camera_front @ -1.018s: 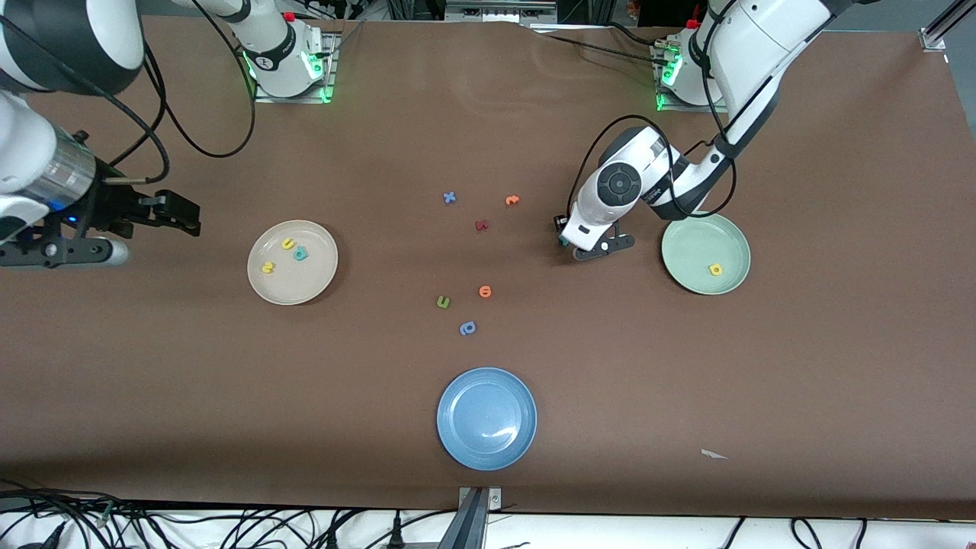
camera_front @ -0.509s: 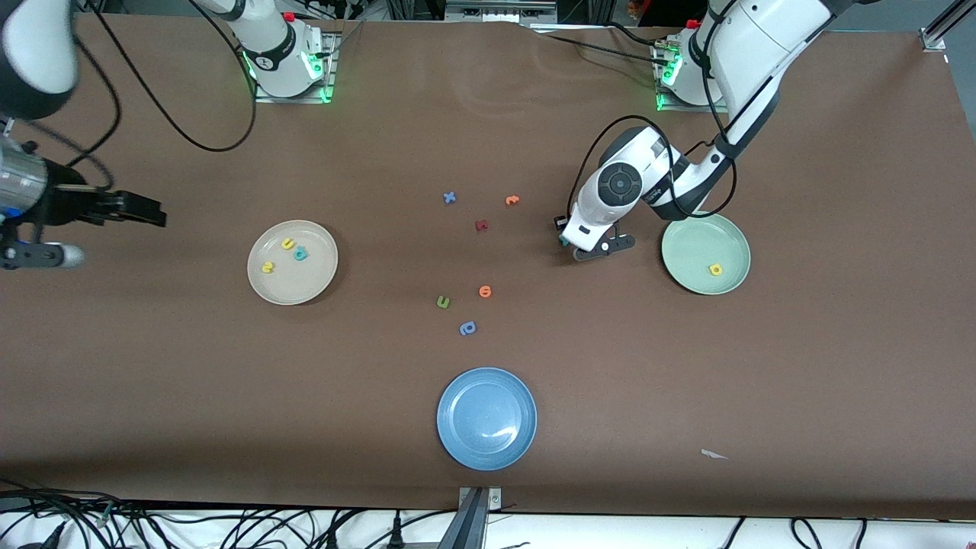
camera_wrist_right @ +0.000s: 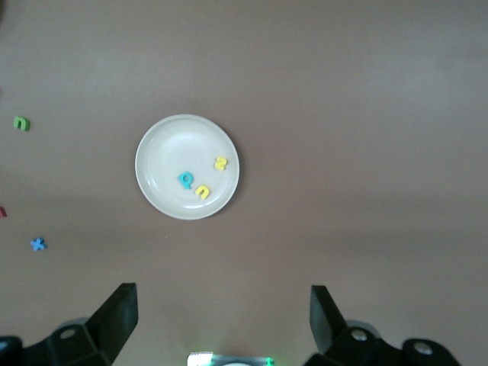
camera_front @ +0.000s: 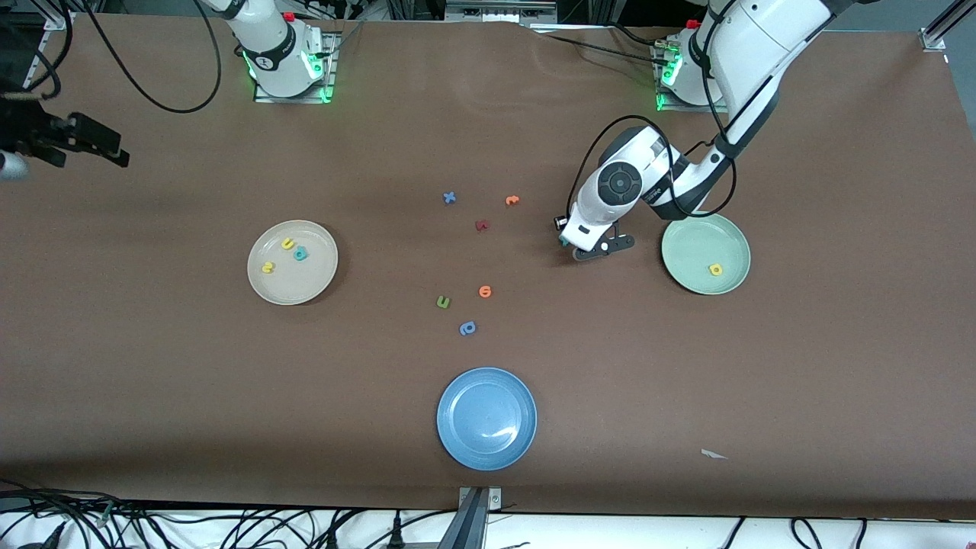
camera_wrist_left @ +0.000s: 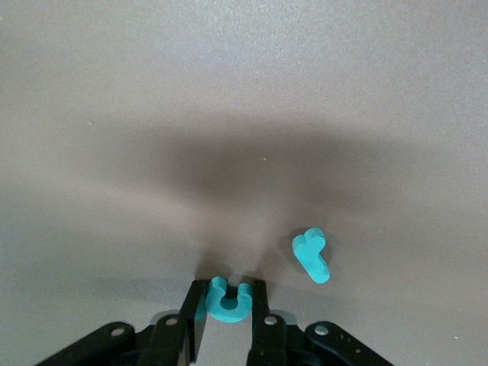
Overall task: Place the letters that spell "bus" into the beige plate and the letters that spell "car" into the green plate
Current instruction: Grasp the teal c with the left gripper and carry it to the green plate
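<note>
beige plate (camera_front: 293, 262) toward right arm's end of table (camera_front: 801, 366), holds b (camera_front: 300, 254), u (camera_front: 287, 243), s (camera_front: 268, 268). green plate (camera_front: 705, 253) toward left arm's end, holds a (camera_front: 715, 269). c (camera_wrist_left: 229, 299) on table between left gripper (camera_wrist_left: 229, 314) fingers, r (camera_wrist_left: 313, 255) just beside it. Loose letters (camera_front: 473, 259) between both plates. blue plate (camera_front: 486, 418) nearer front camera than those. right gripper (camera_wrist_right: 221, 313) high over its table end.

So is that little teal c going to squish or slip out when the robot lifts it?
It might squish slightly: the teal c looks like thick soft foam, and the left gripper has its fingers tight on both sides. It is tiny, so probably very light. It is held by its rounded outer edges, but slipping seems unlikely.
</note>
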